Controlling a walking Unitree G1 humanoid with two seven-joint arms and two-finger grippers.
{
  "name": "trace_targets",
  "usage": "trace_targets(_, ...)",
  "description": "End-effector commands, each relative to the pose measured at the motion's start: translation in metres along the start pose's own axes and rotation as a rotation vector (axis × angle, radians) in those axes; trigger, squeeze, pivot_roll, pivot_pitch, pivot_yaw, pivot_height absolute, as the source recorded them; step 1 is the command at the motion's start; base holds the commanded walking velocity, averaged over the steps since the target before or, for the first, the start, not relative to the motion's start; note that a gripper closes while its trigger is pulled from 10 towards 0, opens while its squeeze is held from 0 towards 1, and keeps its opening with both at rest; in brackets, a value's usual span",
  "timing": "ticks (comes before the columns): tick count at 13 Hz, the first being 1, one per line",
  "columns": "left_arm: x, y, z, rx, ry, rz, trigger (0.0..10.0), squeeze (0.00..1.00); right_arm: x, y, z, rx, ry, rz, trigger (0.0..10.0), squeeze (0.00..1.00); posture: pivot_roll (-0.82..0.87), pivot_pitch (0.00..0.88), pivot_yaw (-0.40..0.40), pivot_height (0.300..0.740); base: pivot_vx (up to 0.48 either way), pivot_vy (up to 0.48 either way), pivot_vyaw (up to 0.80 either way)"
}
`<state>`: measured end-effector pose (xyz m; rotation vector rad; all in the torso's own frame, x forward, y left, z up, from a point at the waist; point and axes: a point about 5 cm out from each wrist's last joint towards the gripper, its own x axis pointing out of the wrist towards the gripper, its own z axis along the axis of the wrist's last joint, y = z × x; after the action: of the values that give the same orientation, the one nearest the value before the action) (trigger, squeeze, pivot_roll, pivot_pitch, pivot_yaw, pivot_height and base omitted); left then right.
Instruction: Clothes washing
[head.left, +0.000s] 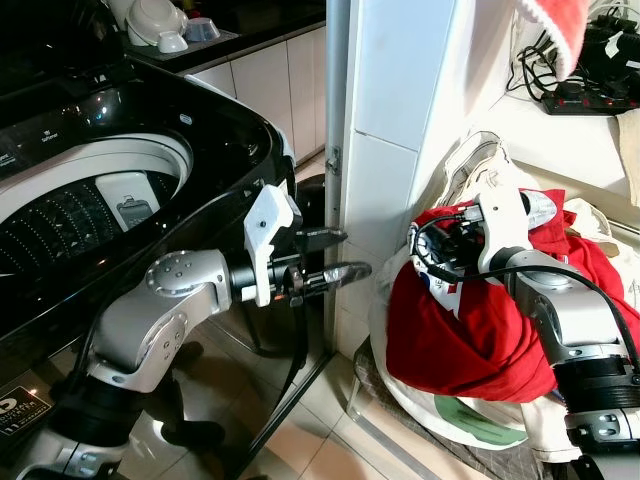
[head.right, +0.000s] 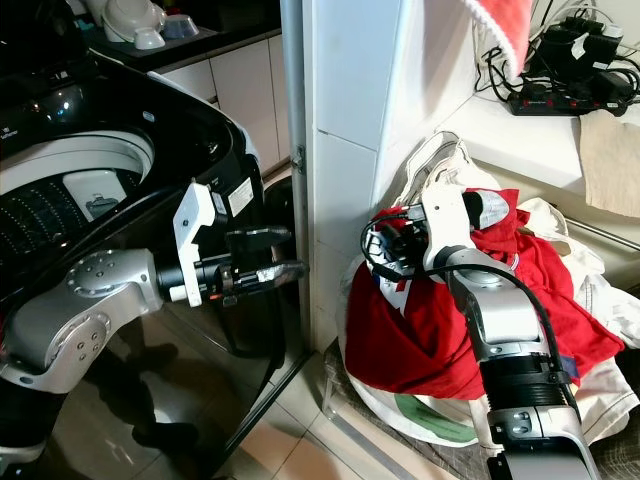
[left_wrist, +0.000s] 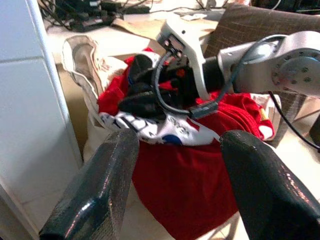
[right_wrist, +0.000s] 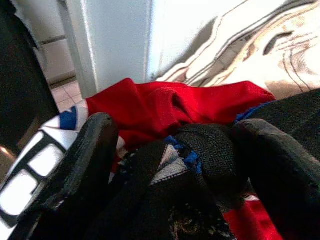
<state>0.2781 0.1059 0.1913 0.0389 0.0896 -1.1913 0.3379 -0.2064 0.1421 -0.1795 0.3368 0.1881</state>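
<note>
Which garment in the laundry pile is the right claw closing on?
The dark black garment on top of the pile: the right claw has its fingers on either side of it, while the red garment lies beneath, ungripped.

My left gripper hangs in the narrow gap between the washing machine and the white tiled pillar, which stands beside the straight way to the laundry bag. My right gripper is sunk among the red clothes; the drum opening lies open off to the left.
</note>
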Motion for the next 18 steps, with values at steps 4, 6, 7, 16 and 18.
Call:
trace_targets(4, -0.002, -0.001, 0.006, -0.002, -0.005, -0.008, 10.0, 0.00, 0.000, -0.007, 0.000, 0.018, 0.019, -0.015, 0.0, 0.00, -0.04, 0.000, 0.045, 0.740, 0.000, 0.000, 0.00)
trace_targets(6, -0.002, -0.001, 0.007, -0.004, -0.006, -0.006, 10.0, 0.00, 0.000, -0.008, -0.002, 0.019, 0.020, -0.016, 0.0, 0.00, -0.04, 0.000, 0.045, 0.740, 0.000, 0.000, 0.00)
trace_targets(7, -0.002, -0.001, 0.007, -0.006, -0.006, -0.005, 10.0, 0.00, 0.000, -0.008, -0.002, 0.022, 0.021, -0.016, 0.0, 0.00, -0.04, 0.000, 0.047, 0.740, 0.000, 0.000, 0.00)
trace_targets(16, -0.002, -0.002, 0.008, -0.022, -0.018, -0.020, 10.0, 0.00, -0.002, -0.012, -0.007, 0.029, 0.054, -0.031, 0.0, 0.00, -0.05, 0.000, 0.051, 0.740, 0.000, 0.000, 0.00)
trace_targets(18, -0.002, -0.003, 0.007, -0.024, -0.017, -0.023, 10.0, 0.00, -0.003, -0.012, -0.007, 0.028, 0.056, -0.034, 0.0, 0.00, -0.05, 0.000, 0.054, 0.740, 0.000, 0.000, 0.00)
